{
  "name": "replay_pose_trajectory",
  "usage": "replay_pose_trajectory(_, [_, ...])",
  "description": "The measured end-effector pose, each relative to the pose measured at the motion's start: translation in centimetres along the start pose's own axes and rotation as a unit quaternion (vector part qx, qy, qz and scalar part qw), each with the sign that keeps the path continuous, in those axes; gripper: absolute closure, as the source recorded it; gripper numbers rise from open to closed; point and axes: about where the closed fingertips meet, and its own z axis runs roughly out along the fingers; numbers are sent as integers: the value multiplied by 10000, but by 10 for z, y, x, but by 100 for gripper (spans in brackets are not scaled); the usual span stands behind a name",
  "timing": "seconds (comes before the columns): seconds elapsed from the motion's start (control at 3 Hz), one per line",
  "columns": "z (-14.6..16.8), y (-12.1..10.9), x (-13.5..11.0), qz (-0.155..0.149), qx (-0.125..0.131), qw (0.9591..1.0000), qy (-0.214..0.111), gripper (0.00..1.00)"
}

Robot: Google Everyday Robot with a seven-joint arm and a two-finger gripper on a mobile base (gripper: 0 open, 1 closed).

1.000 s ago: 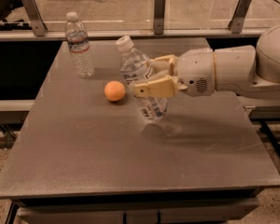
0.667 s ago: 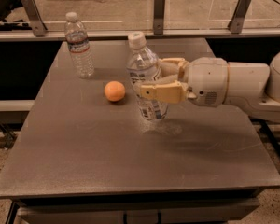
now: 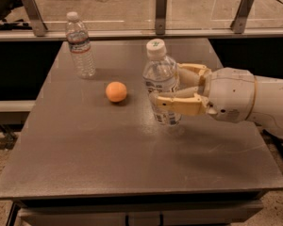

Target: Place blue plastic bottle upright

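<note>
The blue plastic bottle (image 3: 159, 74) is stout and clear, with a white cap and a white label with dark print. It stands upright near the middle of the grey table (image 3: 108, 149), its base on or just above the surface. My gripper (image 3: 168, 85) reaches in from the right and is shut on the bottle's body. One tan finger (image 3: 179, 103) crosses in front of the label and the other finger (image 3: 194, 70) lies behind the bottle.
An orange ball (image 3: 116, 92) lies just left of the bottle. A slimmer ribbed clear bottle (image 3: 79, 45) stands upright at the back left. A glass barrier with metal posts (image 3: 161, 11) runs along the table's far edge.
The bottle has gone from tilted left to upright in my gripper. The gripper and arm have rotated and shifted slightly right.
</note>
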Motion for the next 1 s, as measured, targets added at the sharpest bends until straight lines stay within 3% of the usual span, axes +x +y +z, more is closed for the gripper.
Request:
replay_pose_trajectory(0.33, [0, 1, 0, 116, -76, 9995, -274, 100])
replay_pose_trajectory(0.67, [-15, -9, 2, 381, -34, 9939, -1030, 100])
replay_pose_trajectory(1.0, [-33, -21, 3, 491, -40, 9891, -1388, 100])
